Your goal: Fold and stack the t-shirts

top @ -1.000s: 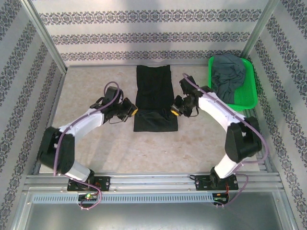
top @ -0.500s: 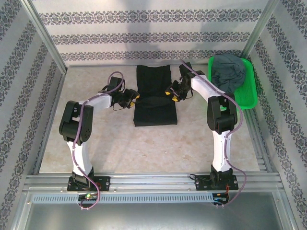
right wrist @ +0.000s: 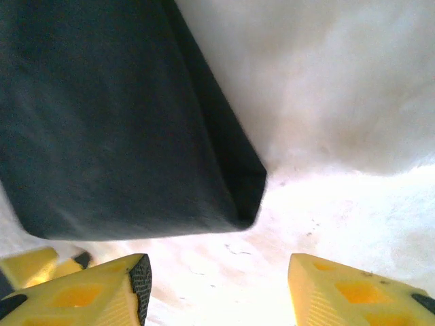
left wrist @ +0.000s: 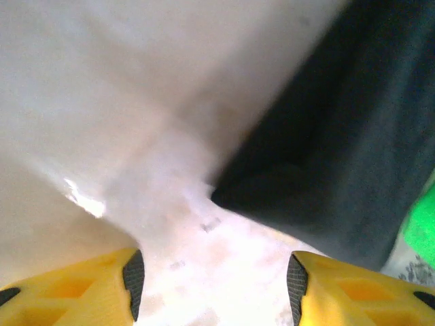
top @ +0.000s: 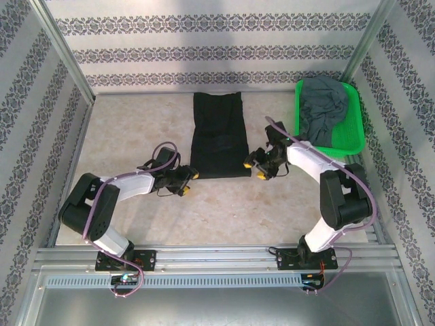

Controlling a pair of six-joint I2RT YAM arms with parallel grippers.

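Where the two arms reach in from the near rail, both hands sit low over the pale worktop (top: pixel 217 217), at the near end of the black t-shirt (top: pixel 217 136). The left hand (top: pixel 189 183) hangs just off that shirt's near left corner. Its yellow fingers (left wrist: pixel 81 285) stand apart with bare worktop showing between them, and nothing is gripped. From its wrist camera the corner of the dark cloth lies just ahead and to the right of the gap, rather blurred. The right hand (top: pixel 255 168) sits just off the shirt's near right corner, its fingers (right wrist: pixel 81 295) likewise spread and holding nothing. Its wrist camera shows the shirt's folded edge a little beyond the tips, not touching them. The black t-shirt lies flat as a long folded rectangle, running from between the two hands away toward the far wall. Farther back and well to the right of the black t-shirt, a bright green basket (top: pixel 355 129) stands by the right-hand wall. The grey t-shirt (top: pixel 323 109) lies crumpled inside it.
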